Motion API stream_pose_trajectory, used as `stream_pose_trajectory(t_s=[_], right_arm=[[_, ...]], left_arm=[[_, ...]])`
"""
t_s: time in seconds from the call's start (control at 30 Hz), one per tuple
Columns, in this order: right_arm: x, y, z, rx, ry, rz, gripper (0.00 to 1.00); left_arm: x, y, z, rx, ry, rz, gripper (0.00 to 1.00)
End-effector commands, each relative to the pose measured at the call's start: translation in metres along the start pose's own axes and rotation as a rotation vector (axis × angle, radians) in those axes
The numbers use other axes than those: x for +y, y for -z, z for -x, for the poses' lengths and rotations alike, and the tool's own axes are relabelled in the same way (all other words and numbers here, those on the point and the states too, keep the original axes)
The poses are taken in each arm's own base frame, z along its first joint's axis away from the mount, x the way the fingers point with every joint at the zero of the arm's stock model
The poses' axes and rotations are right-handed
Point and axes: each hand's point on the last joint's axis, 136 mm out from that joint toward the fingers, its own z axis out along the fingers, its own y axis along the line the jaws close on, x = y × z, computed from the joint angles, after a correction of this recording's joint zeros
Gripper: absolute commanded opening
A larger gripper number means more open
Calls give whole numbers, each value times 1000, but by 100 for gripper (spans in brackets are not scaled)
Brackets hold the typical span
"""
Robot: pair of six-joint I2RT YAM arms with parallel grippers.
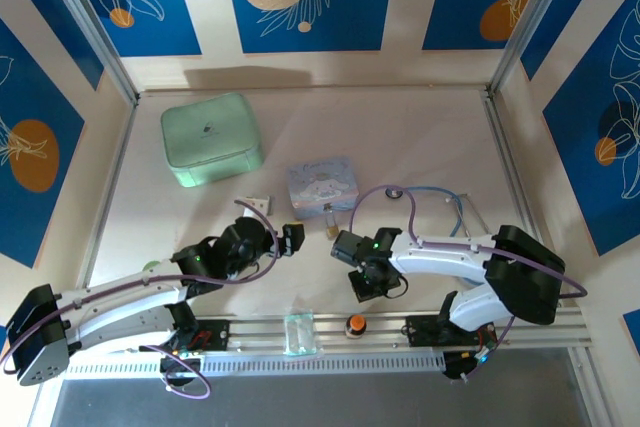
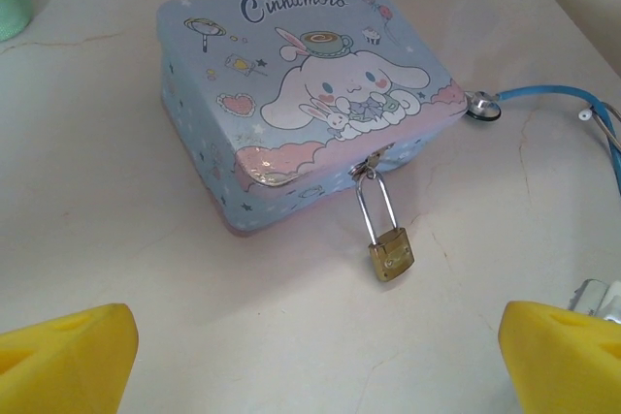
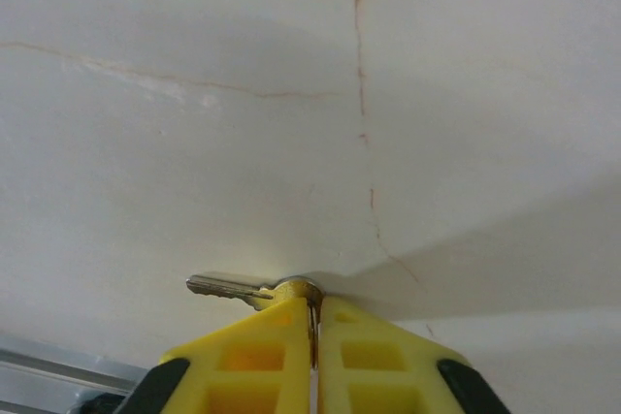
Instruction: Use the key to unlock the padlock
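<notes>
Right gripper (image 3: pixel 312 312) is pinching the key (image 3: pixel 233 288); left gripper's (image 2: pixel 315 361) jaws are gaping near the padlock (image 2: pixel 390 251) on the Cinnamoroll tin (image 2: pixel 291 94).

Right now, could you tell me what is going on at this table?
The right gripper has its jaws shut on the head of the key, low over the table, with the blade sticking out sideways. The left gripper hangs with its jaws wide open, facing the blue cartoon box. The padlock hangs from the box's clasp with its shackle looking closed, so unlocking has not yet begun.
</notes>
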Motion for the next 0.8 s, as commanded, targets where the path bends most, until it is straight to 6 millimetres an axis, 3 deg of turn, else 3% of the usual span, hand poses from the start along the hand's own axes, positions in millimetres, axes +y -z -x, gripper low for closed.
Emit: stream_pose_trajectory(t_s=[0.0, 0.13, 0.37, 0.5, 0.77], right_arm=[[-8, 1, -2, -3, -33, -11, 1], [-9, 14, 10, -72, -110, 99, 0], [-8, 78, 48, -300, -231, 376, 0], [-10, 113, 62, -391, -274, 490, 0], [11, 148, 85, -461, -254, 606, 0]], left_arm=[[-4, 1, 5, -19, 26, -26, 94], [-18, -3, 6, 3, 13, -81, 92], [-68, -14, 3, 27, 84, -328, 88], [-85, -13, 15, -22, 206, -418, 88], [-113, -16, 22, -31, 208, -449, 89]])
